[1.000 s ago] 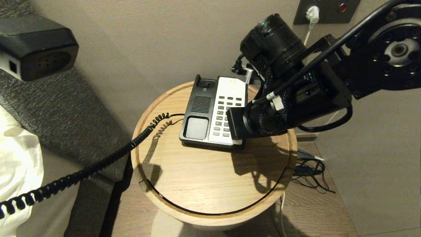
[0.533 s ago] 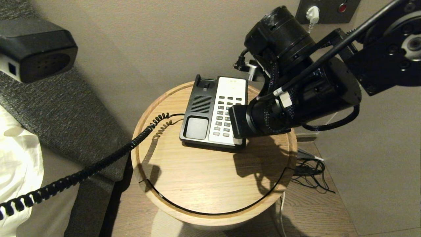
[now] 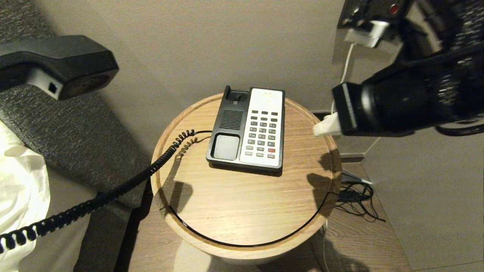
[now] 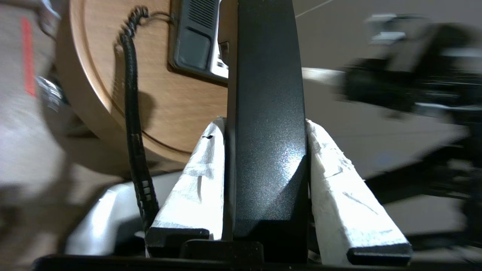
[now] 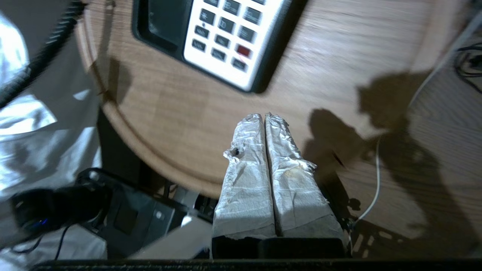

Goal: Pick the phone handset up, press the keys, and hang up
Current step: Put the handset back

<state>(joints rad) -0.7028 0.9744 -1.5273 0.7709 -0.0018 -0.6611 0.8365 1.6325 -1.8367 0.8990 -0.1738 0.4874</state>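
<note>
I have the phone handset lifted high at the far left, well apart from the phone base on the round table, its coiled cord trailing down to the left. My left gripper pinches it between both pads. My right gripper, fingers pressed together, hangs off the table's right edge, clear of the keys. I judge key-pressing finished; next I must lower the handset onto the base's cradle, aligned lengthwise.

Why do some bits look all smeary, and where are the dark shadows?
Head view: right arm smeared, dark shadows on the round table. Left wrist view: handset sharp with a shiny glare patch, background blurred. Right wrist view: phone base slightly blurred.
</note>
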